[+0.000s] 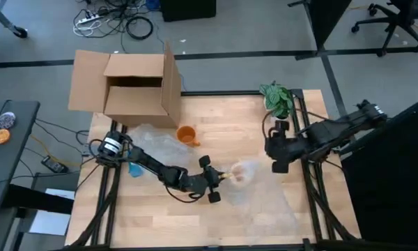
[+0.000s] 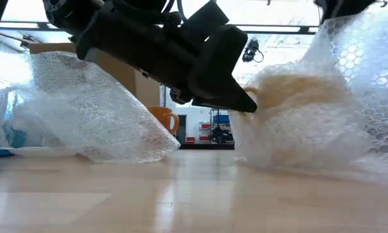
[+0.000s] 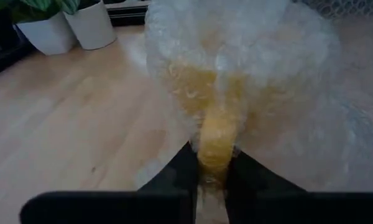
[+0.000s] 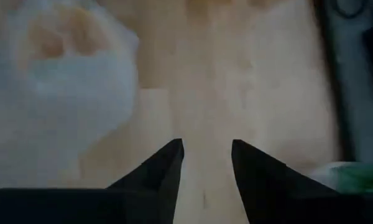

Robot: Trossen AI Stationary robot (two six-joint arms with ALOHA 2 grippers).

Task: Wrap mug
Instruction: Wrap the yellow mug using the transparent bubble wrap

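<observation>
1. Left tool (image 1: 221,180): pinched narrow on the bare handle of the wrapped mug (image 1: 240,174). Risk: the film looks slippery; a pull could slide the mug free and let the wrap spring open.
2. Right tool (image 4: 205,163): fingers parted, holding nothing, at 2 o'clock from the mug, just beside it. Risk: closing on loose film alone could drag the bundle across the surface (image 1: 223,125).
3. Left arm: stretched low from 9 o'clock, wrist near level.
4. Right arm: folded in from 3 o'clock, tool pointing down.
5. Spare orange mug (image 1: 186,134): at 11 o'clock, clear of the tools.
</observation>
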